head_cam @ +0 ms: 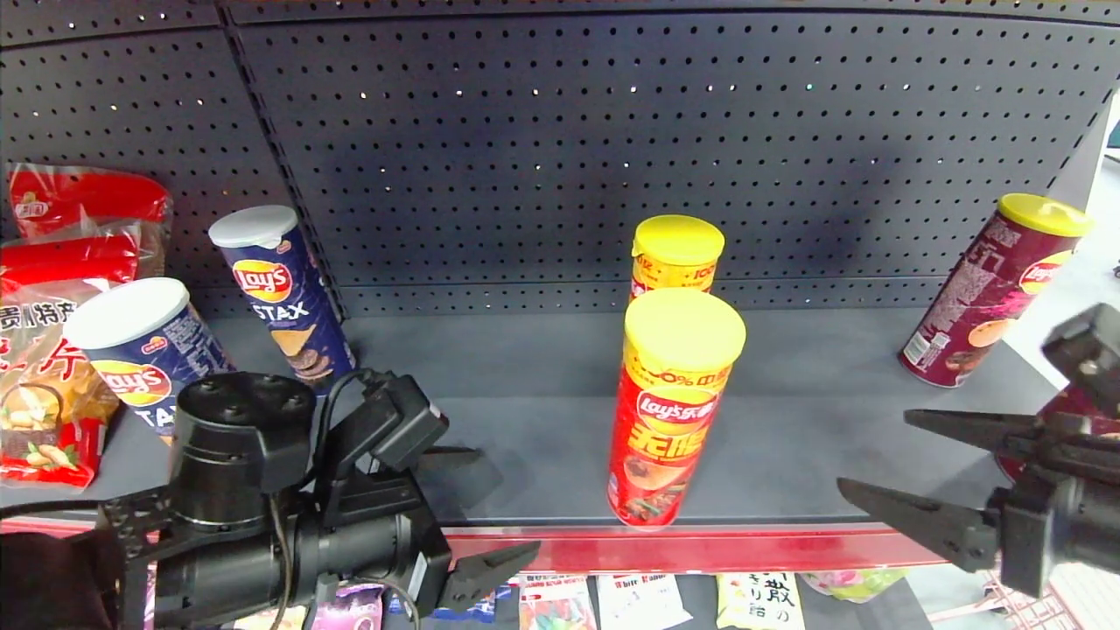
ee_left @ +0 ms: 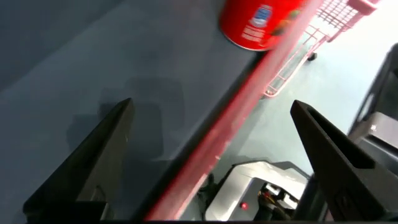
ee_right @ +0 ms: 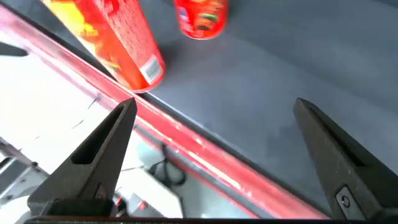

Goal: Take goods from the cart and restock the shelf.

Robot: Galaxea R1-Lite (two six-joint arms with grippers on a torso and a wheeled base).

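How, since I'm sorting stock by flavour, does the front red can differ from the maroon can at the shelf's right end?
The front red can is bright red and yellow; the maroon can is dark maroon. The red can stands at the front edge of the shelf, near its middle; the maroon can stands farther back, at the right end. Both are tall tubes with yellow lids.

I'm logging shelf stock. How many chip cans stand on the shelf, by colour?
Blue chip cans, white lids: 2
Red chip cans, yellow lids: 2
Maroon chip can, yellow lid: 1
Total: 5, not counting a dark red shape mostly hidden behind the right gripper.
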